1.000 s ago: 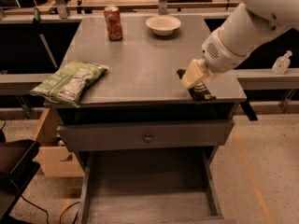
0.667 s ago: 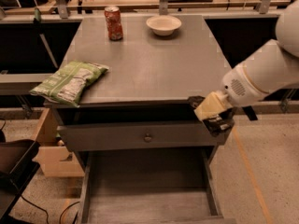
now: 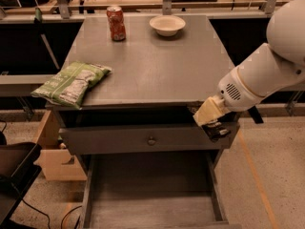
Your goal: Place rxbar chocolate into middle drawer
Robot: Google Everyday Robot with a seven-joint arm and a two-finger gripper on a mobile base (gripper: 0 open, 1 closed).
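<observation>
So the gripper (image 3: pixel 211 121) is just off the front right corner of the tabletop (image 3: pixel 152 66), clamped on the rxbar chocolate (image 3: pixel 218 130), which hangs in the air above the right side of the pulled-out middle drawer (image 3: pixel 152 194). The chip bag (image 3: pixel 71 82) overhangs the front left corner, and the soda can (image 3: pixel 116 23) and bowl (image 3: pixel 167 25) sit near the far edge.

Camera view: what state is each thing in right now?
gripper: by front right corner of table, shut on rxbar chocolate
rxbar chocolate: held, not yet in drawer
middle drawer: pulled open, floor bare
soda can: upright
bowl: upright
green chip bag: lying flat, overhanging table edge
</observation>
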